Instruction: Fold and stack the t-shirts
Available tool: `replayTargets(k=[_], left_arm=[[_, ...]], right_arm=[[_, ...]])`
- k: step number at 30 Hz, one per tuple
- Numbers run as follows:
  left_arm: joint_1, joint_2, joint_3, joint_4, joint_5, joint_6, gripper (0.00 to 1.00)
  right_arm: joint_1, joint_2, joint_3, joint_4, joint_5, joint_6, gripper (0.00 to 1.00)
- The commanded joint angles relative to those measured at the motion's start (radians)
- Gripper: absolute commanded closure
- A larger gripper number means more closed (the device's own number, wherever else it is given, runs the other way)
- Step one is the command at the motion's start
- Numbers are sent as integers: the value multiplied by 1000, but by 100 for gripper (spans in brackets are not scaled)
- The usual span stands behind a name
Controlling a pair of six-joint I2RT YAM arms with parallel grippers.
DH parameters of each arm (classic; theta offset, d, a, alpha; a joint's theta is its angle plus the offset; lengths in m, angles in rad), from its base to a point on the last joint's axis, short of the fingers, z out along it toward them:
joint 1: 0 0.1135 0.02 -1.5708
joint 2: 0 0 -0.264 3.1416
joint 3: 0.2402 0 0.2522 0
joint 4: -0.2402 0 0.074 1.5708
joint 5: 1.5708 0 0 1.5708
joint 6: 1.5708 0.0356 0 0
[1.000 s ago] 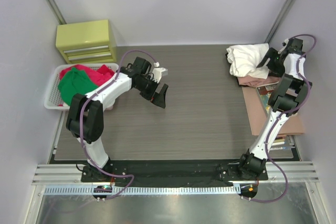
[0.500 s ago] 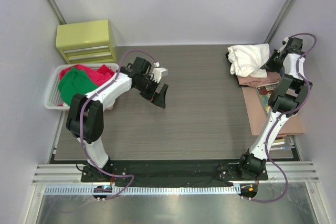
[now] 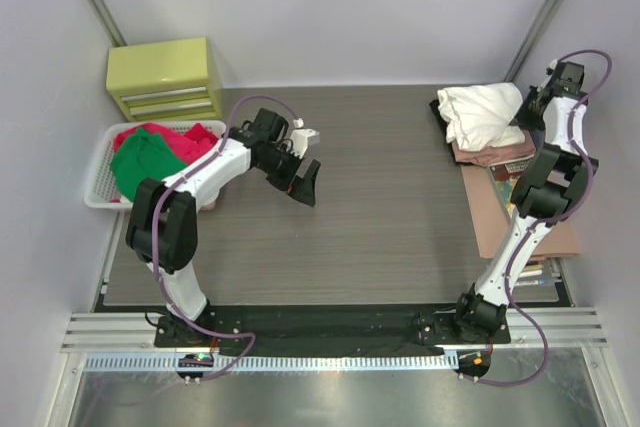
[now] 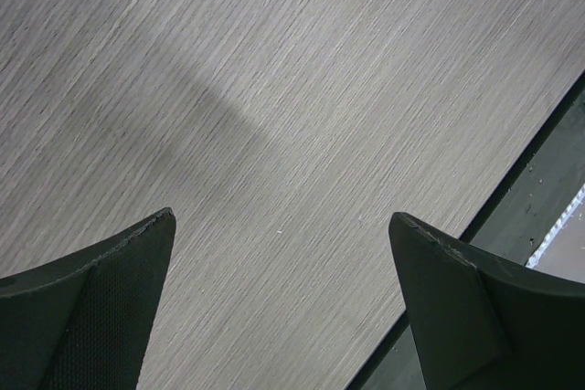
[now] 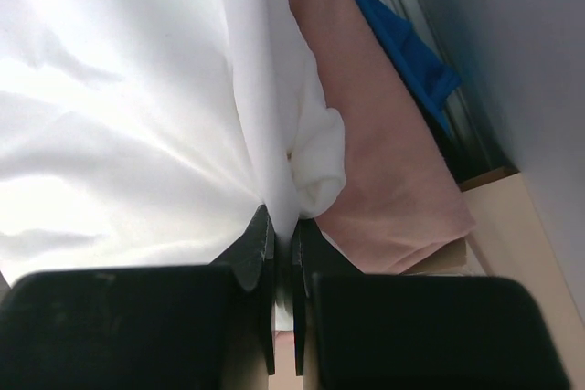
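A bunched white t-shirt [image 3: 482, 112] lies on a folded salmon-pink t-shirt [image 3: 492, 154] at the table's far right. My right gripper [image 3: 531, 106] is at the white shirt's right edge. In the right wrist view its jaws [image 5: 283, 226] are shut on a fold of that white t-shirt [image 5: 137, 98], with the salmon-pink t-shirt [image 5: 384, 152] just beneath. A red t-shirt [image 3: 188, 138] and a green t-shirt [image 3: 143, 161] fill the basket at the left. My left gripper [image 3: 304, 183] hangs open over bare table [image 4: 274, 89], holding nothing [image 4: 281, 216].
The white slotted basket [image 3: 96, 175] stands at the table's left edge, with a yellow drawer cabinet [image 3: 165, 77] behind it. A brown board [image 3: 520, 222] and books lie along the right edge. Something blue [image 5: 402, 43] lies beyond the pink shirt.
My right gripper has shut on the white t-shirt's edge and moved to the right and back, drawing the cloth that way. The left arm has not moved.
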Motion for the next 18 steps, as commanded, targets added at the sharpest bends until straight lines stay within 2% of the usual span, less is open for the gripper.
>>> replayTargets(k=[1, 9, 11, 12, 13, 15, 18], left_arm=[[7, -23, 19, 4, 14, 12, 0], [7, -29, 17, 6, 5, 12, 0], [5, -29, 19, 6, 7, 14, 0], [7, -26, 20, 4, 5, 12, 0], [7, -23, 22, 3, 7, 11, 0], [5, -24, 23, 2, 8, 14, 0], [5, -23, 20, 2, 8, 14, 0]], right_arm=[[-13, -54, 70, 40, 101, -36, 99], [-15, -1, 84, 44, 150, -59, 99], [-15, 6, 79, 43, 136, -66, 94], [-15, 6, 76, 43, 133, -70, 68], [-15, 0, 62, 43, 119, -82, 54], [-15, -15, 39, 41, 99, -95, 31], [-15, -95, -68, 107, 88, -105, 23]])
